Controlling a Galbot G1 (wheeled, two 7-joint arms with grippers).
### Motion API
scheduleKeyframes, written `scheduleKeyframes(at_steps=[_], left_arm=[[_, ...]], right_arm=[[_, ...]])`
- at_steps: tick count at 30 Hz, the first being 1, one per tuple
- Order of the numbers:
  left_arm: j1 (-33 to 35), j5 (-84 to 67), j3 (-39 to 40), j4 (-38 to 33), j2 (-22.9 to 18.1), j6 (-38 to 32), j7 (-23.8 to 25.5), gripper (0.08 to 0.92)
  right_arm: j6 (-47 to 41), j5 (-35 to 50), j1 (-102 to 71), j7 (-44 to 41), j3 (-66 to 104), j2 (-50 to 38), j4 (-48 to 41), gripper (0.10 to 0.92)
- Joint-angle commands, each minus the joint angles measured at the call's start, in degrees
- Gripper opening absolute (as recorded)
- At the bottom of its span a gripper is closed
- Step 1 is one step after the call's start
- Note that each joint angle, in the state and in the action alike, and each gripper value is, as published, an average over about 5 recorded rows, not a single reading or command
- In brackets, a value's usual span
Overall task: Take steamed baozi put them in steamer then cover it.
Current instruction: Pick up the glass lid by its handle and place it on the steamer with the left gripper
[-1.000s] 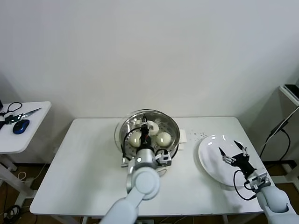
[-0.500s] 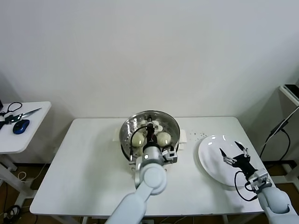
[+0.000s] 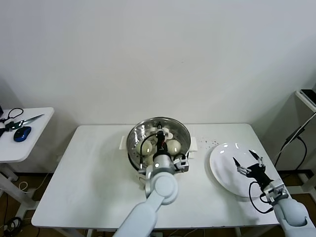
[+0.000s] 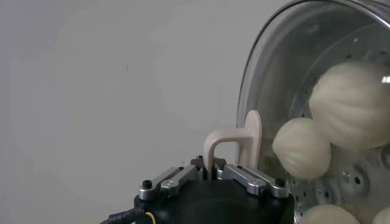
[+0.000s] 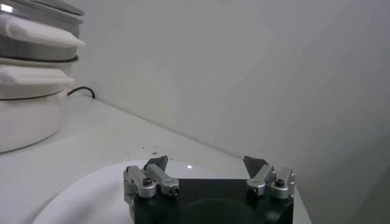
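Note:
The steamer stands at the table's middle on its white pot base. My left gripper is shut on the white handle of the cover and holds the glass lid on or just over the steamer; I cannot tell if it touches. Baozi show through the glass. In the left wrist view the fingers clamp the handle, with the cover and baozi beyond. My right gripper is open and empty above the white plate.
A side table at far left holds scissors and a blue mouse. Dark specks lie between steamer and plate. The right wrist view shows the open right gripper, the plate and the steamer's side.
My left gripper has carried the cover to the right, from overhanging the steamer's left side to centred over it. The right gripper has barely moved.

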Motion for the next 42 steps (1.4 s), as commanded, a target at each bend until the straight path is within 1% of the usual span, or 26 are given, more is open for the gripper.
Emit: scheduleKeyframes(at_steps=[1,14,21,24,28,37,39,42], left_arm=[[0.16,-0.33,-0.21,0.97,0.11,2.81,-0.56,0.152],[0.14,-1.05,-0.25,1.44,0.75,2.81,-1.39,0.152],[0.22,-1.51,0.07,-0.91,1.69,2.81,0.0,0.165],[0.41,-1.6,0.34,-2.82,3.01,2.81,0.81,0.227],[1.21,-2.23,0.54,-5.95,5.38,2.81,1.24,0.348],[5.58,-6.3,1.03,-16.84,11.67,2.81,2.24,0.608],[7.0,-7.66,1.31,-19.09,12.89,2.81,2.11,0.66],[9.06,-9.13,1.65,-21.66,14.23,2.81,0.51,0.745]], right_arm=[[0.13,-0.15,0.03,-0.17,0.07,0.05,-0.08,0.823],[0.52,-0.86,-0.22,-0.52,0.66,0.3,-0.37,0.823],[0.48,-1.08,-0.33,-0.7,0.92,0.32,-0.19,0.823],[0.43,-1.2,-0.28,-0.71,0.96,0.31,-0.3,0.823],[0.23,-1.28,-0.08,-0.7,0.96,0.3,-0.42,0.823],[-2.39,-1.64,0.26,-0.03,1.1,0.12,0.28,0.823],[-3.23,-1.65,0.3,0.18,1.16,0.11,0.49,0.823],[-4.06,-1.6,0.29,0.36,1.18,0.07,0.95,0.823]])
